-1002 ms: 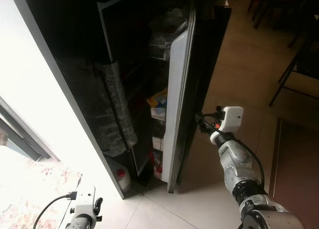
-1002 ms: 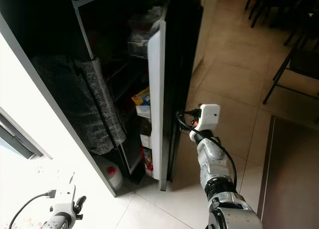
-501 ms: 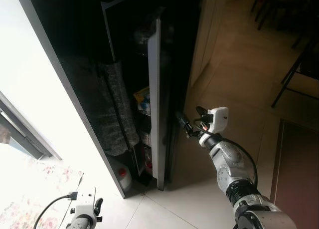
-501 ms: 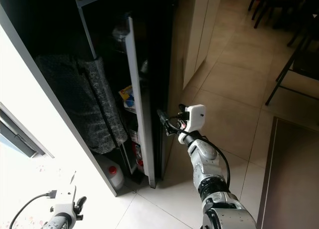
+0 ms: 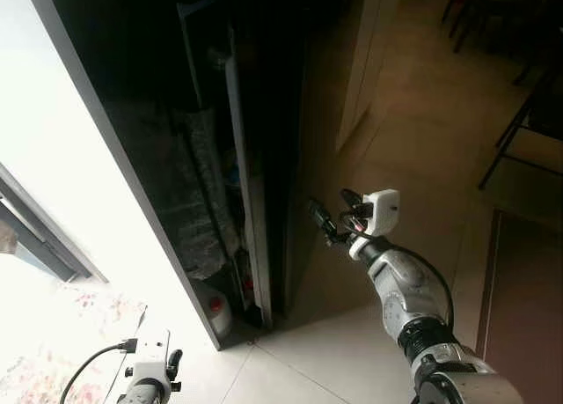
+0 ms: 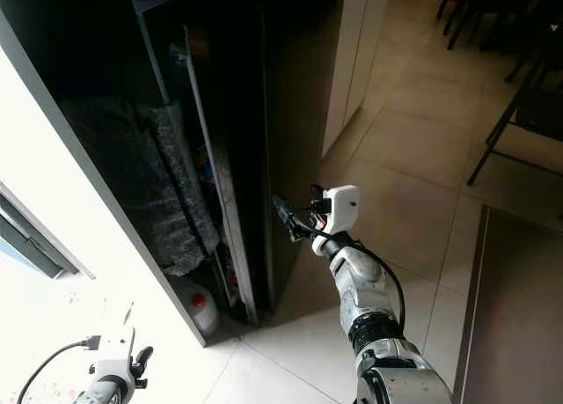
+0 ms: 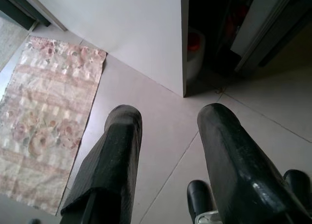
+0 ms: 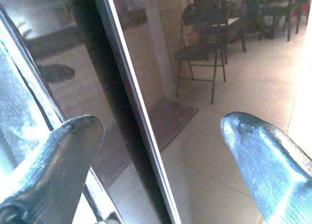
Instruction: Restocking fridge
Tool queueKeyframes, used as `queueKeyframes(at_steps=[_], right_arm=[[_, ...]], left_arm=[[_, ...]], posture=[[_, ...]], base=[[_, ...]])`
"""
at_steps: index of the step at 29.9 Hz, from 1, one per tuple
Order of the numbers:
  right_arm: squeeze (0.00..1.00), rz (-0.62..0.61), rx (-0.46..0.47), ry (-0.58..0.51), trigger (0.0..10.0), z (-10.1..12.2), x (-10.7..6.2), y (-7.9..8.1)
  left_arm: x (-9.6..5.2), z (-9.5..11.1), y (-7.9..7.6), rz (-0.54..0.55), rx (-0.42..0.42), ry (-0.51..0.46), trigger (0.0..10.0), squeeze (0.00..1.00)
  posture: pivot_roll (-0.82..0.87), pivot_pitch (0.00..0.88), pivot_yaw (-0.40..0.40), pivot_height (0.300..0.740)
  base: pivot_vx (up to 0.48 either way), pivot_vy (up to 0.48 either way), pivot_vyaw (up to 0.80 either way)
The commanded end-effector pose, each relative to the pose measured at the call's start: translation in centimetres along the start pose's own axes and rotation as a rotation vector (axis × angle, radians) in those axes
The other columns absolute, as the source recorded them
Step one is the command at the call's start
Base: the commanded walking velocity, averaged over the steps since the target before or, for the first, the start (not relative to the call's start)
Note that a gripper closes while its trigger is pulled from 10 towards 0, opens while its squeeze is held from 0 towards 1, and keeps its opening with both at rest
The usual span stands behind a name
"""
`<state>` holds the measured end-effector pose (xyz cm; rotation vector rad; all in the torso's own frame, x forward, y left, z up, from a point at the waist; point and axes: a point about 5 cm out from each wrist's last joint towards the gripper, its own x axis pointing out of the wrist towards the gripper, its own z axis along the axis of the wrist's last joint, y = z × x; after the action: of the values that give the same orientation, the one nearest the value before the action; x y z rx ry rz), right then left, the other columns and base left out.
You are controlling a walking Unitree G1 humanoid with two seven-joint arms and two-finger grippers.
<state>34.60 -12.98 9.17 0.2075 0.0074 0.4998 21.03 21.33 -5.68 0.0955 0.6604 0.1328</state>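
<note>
Spread hand (image 8: 161, 151) before glossy fridge door (image 8: 87, 87)

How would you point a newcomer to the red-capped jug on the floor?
Start at the tall dark fridge, whose door is nearly shut. Drop to the floor at the fridge's bottom corner, on the bright wall side. The pale plastic jug stands there against the tiles, and its red cap marks it out from the dark fabric hanging above it.

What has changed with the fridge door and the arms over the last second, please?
The fridge door has swung from well ajar to nearly shut, hiding most of the items on its shelves. The right gripper, fingers open, followed it leftward, at its dark outer face. The left gripper stayed low and open over the floor tiles; the red-capped jug kept its place.
</note>
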Motion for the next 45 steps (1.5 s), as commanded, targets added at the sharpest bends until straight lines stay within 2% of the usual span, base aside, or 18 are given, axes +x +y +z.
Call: queueKeyframes(at_steps=[1, 7, 12, 19, 37, 45], right_arm=[[0.0, -0.02, -0.004, 0.027, 10.0, -0.5, -0.3, -0.1], [0.0, -0.057, 0.016, 0.014, 10.0, -0.9, -0.6, -0.1], [0.0, -0.094, 0.03, 0.015, 10.0, -1.3, -1.1, -0.4], [0.0, -0.095, -0.002, 0.01, 10.0, -1.2, -1.2, -0.5], [0.0, -0.14, -0.006, -0.008, 10.0, -1.0, -1.4, -1.0], [0.0, -0.162, 0.0, -0.005, 10.0, -0.9, -1.4, -1.3]], left_arm=[[-0.2, -0.5, 0.1, 0.009, -0.005, 0.012, 10.0, 0.0], [-0.3, -0.9, 0.3, 0.028, -0.033, 0.036, 10.0, 0.0], [-0.5, -1.3, 0.8, 0.043, -0.023, 0.053, 10.0, 0.0], [-0.4, -1.2, 0.9, 0.045, -0.032, 0.057, 10.0, 0.0], [-0.6, -1.7, 0.9, 0.035, -0.04, 0.075, 10.0, 0.0], [-0.6, -1.7, 0.8, 0.033, -0.036, 0.076, 10.0, 0.0]], posture=[[-0.01, 0.039, 0.008, 0.74], [-0.01, 0.037, 0.008, 0.74], [-0.01, 0.025, 0.005, 0.74], [-0.01, 0.018, 0.005, 0.74], [0.0, 0.027, 0.01, 0.74], [0.0, 0.035, 0.014, 0.74]], base=[[0.0, 0.0, 0.0], [0.0, 0.0, 0.0], [0.0, 0.0, 0.0], [0.0, 0.0, 0.0], [0.0, 0.0, 0.74], [0.0, 0.0, 0.0]])
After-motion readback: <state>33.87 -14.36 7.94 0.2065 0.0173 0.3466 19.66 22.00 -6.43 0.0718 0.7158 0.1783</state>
